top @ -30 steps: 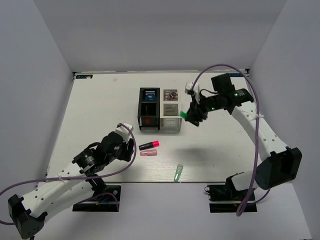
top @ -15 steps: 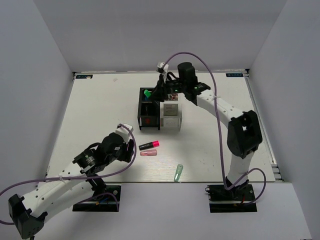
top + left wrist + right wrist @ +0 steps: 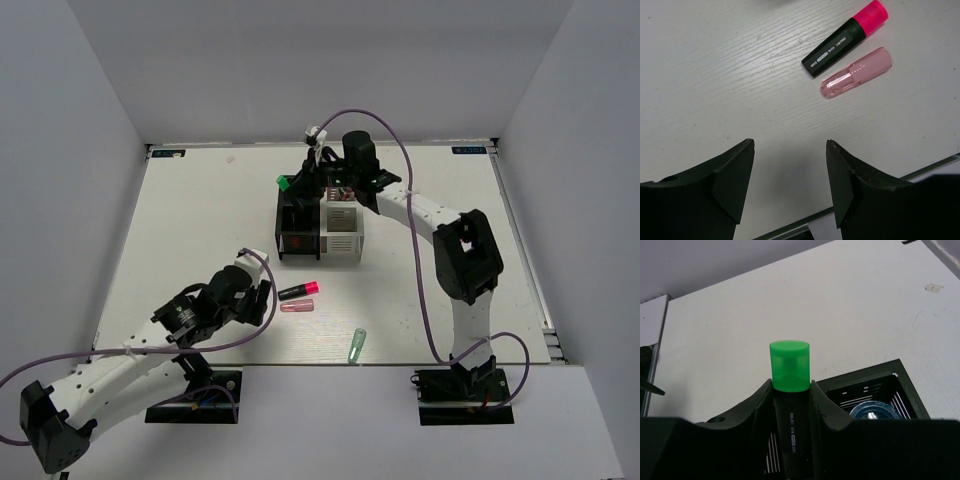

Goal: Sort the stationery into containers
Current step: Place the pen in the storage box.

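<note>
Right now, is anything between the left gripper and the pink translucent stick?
Nothing visible. The left gripper is open, with only bare table between it and the pink translucent stick. The black marker lies close beside the stick on its far side, out of the path.

— How much of the green-capped marker [image 3: 789, 365] shows in the right wrist view?

— Its cap and barrel. Toward six o'clock the barrel ends short of the edge, between the fingers of the right claw [image 3: 791, 386].

— And the blue tape roll [image 3: 875, 411]?

— Only its top arc, at five o'clock. The right claw hides the rest, as it does the black bin [image 3: 866, 379] around it.

— From overhead?

— The right arm [image 3: 420, 205] covers part of the containers [image 3: 341, 240], and their contents are too small to tell. The left claw [image 3: 789, 146] is clipped at six o'clock in its own view.
</note>
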Robot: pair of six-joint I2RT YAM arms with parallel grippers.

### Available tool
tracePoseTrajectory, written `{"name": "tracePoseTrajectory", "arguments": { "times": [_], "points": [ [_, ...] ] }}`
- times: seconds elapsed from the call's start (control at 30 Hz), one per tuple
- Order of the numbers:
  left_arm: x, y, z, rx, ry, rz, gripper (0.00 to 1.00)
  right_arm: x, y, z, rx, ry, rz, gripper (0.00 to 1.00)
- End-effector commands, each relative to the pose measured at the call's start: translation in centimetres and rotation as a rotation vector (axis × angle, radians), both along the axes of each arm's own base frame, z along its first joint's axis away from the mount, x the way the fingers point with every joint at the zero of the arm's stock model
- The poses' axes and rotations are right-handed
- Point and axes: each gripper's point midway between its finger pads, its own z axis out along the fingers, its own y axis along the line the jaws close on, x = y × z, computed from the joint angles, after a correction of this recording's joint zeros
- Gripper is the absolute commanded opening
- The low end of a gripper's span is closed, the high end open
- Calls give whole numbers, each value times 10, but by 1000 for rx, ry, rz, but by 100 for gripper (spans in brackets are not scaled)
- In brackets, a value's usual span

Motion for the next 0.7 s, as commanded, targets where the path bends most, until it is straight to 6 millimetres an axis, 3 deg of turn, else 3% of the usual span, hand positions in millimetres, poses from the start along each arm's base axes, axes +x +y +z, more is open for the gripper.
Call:
{"name": "tracePoseTrajectory", "arguments": {
  "times": [0.0,0.13,0.17,0.27,0.3,0.37,0.47,0.5,0.57,0.6,0.63,0.67],
  "points": [
    [5,-6,8,-25,-21,0,70,8,3,-2,11,-45,-9,0],
    [7,-9,10,-34,-24,2,70,5,3,-15,-17,-14,-2,4],
    [8,-10,10,-33,-22,1,70,2,3,-14,-17,-7,4,19],
    [12,-15,11,-48,-35,-5,70,-3,3,-21,-43,-25,28,41],
    [13,-16,12,-50,-37,-5,70,-5,2,-20,-44,-25,33,60],
    [17,-25,15,-61,-40,-29,70,-8,0,-13,-40,-27,39,63],
    [21,-38,16,-76,-40,-73,66,-16,-3,-2,-31,-25,51,63],
    [27,-45,22,-105,-70,-81,63,-21,-7,10,-18,-41,55,62],
    [33,-57,25,-120,-90,-118,45,-27,-10,11,-27,-17,60,54],
    [32,-62,25,-121,-91,-142,37,-32,-14,16,-24,1,58,34],
    [33,-67,22,-100,-89,-167,26,-38,-18,29,-11,-7,58,21],
    [35,-74,26,-101,-113,-199,23,-43,-27,19,-43,68,37,9]
  ]
}}
